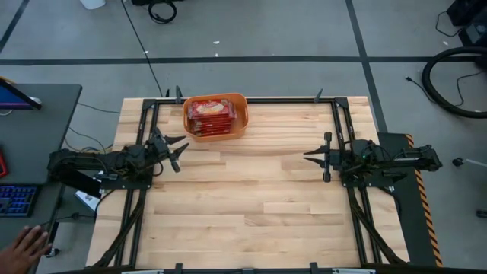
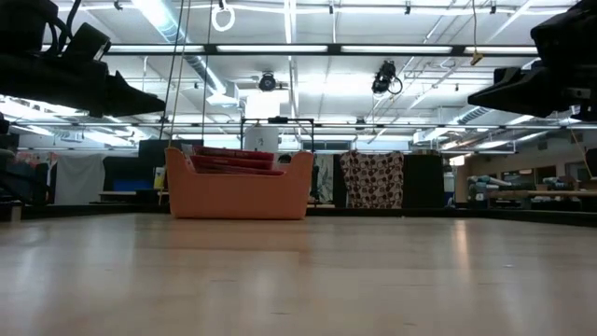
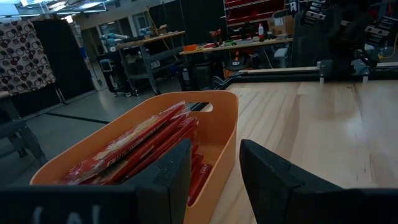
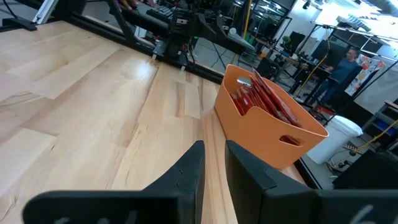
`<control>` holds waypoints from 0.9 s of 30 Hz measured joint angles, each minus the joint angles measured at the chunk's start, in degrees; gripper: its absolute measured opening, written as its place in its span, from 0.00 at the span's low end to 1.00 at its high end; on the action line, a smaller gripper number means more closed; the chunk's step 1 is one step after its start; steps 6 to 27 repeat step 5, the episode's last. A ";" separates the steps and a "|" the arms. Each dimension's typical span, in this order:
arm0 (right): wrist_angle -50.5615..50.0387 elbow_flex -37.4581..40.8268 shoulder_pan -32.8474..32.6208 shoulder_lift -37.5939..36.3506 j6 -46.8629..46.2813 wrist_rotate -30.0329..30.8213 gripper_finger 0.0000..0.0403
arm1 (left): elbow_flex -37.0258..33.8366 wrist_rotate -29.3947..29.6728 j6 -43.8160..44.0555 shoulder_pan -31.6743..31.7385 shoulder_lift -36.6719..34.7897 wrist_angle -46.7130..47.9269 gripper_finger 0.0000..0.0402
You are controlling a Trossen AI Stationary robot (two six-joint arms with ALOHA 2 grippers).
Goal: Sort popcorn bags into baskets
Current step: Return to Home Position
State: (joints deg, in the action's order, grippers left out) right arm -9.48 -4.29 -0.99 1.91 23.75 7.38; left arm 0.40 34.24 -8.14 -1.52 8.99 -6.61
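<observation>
Wooden table (image 1: 251,198): orange tub (image 1: 240,125) at edge, popcorn bags (image 1: 209,116) stacked inside. Left gripper (image 1: 176,152) near tub, jaws part open, empty; right gripper (image 1: 308,157) well apart, jaws narrow, empty. Sorting seemingly done; next, folding both arms home.

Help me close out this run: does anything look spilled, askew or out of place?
Nothing stands out. The flat red popcorn bags all lie inside the orange plastic rectangular tub at the far edge of the wooden table. The left end effector and right end effector hover away from it, empty.
</observation>
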 joint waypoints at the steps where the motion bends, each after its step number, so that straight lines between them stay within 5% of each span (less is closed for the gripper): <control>1: -0.01 0.00 0.00 0.00 0.00 0.01 0.17 | 0.00 0.00 0.00 -0.02 0.00 0.02 0.35; 27: 0.00 0.00 0.00 0.00 0.00 0.00 0.17 | 0.00 0.00 0.00 -0.02 0.00 0.01 0.35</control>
